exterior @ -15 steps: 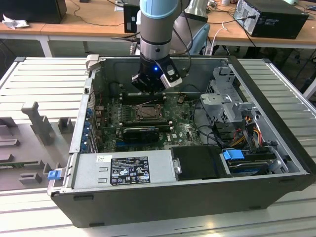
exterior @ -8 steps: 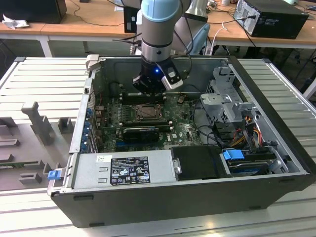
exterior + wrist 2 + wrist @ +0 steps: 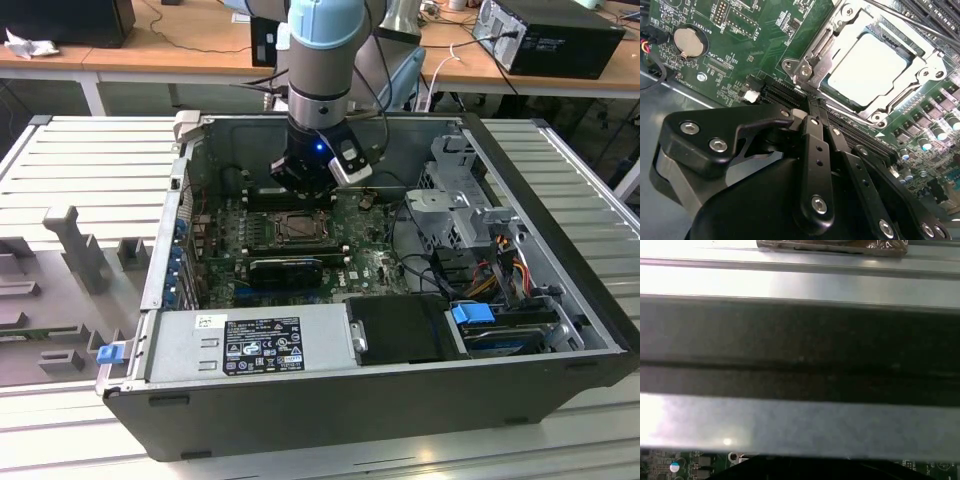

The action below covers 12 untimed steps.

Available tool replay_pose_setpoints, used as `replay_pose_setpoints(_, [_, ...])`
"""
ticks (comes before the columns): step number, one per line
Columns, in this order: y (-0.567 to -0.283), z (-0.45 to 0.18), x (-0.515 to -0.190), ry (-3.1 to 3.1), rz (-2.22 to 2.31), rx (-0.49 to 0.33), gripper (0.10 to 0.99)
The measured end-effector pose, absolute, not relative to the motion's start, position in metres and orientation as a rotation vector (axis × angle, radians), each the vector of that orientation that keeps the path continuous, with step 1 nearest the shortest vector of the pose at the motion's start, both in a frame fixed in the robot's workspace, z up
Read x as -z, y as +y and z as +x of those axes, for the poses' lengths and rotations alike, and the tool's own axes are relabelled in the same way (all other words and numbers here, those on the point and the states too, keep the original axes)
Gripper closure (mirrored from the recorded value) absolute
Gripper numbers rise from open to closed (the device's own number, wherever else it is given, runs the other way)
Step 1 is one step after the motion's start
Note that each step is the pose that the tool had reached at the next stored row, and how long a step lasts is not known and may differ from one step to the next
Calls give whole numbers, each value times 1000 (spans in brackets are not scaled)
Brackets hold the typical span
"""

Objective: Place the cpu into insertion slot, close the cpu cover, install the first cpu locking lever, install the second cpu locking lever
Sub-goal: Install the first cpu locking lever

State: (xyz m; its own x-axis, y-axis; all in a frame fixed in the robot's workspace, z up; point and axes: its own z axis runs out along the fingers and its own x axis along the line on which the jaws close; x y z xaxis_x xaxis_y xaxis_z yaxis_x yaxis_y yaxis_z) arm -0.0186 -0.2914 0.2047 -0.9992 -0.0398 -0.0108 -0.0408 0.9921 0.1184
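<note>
The pale silver-grey square cpu sits in the grey-rimmed insertion slot, just beyond the black claw, fingers pressed together, empty.

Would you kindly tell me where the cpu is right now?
The cpu sits in the insertion slot under the closed cpu cover in the second wrist view, just beyond the gripper.

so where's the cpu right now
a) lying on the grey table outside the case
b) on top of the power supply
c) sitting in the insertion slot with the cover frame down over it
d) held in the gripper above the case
c: in the second wrist view the cpu lies flat in the insertion slot, with the cpu cover framing its edges, and the gripper is beside the socket, holding nothing.
</note>
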Motion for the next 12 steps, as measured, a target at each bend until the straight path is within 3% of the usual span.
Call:
replay_pose_setpoints(4, [-291,-18,-200,3129,-63,-161,980])
replay_pose_setpoints(8, [-291,-18,-201,3126,-63,-193,980])
replay_pose_setpoints(12, [-291,-18,-218,3126,-63,-194,980])
